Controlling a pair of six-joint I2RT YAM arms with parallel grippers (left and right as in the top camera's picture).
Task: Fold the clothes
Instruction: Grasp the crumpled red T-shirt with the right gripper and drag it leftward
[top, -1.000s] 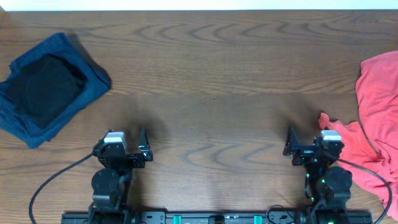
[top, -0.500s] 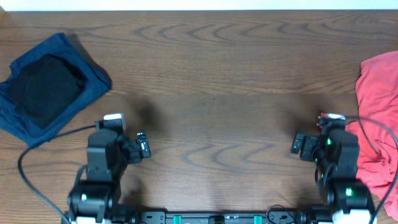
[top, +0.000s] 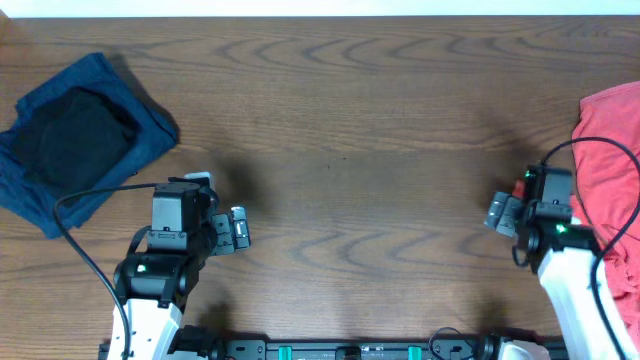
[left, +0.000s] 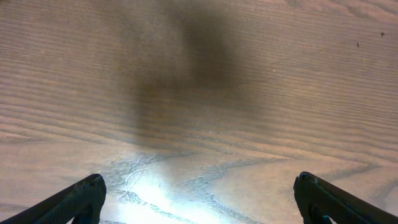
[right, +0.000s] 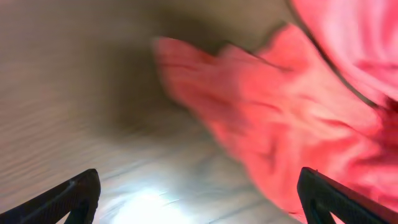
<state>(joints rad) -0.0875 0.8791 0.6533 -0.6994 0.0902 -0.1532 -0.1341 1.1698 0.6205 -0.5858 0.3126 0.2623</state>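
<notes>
Risk: T-shirt (top: 612, 140) lies bunched at the table's (top: 340, 110) right edge, partly out of frame. Right gripper (right: 196, 190), fingers spread, may pinch stacked layers. Left gripper (left: 196, 190), spread too, sits well apart, empty.

The T-shirt (top: 612, 150) at the desk's (top: 340, 100) right edge runs out of the overhead picture, and my right arm (top: 575, 285) covers its lower part. From my right wrist it is a smeared red blur, and I can make out no print. My left end effector (left: 199, 198) and right end effector (right: 199, 194) show. At the far left corner the black garment (top: 75, 140) hides the middle of the navy garment (top: 150, 130).
</notes>
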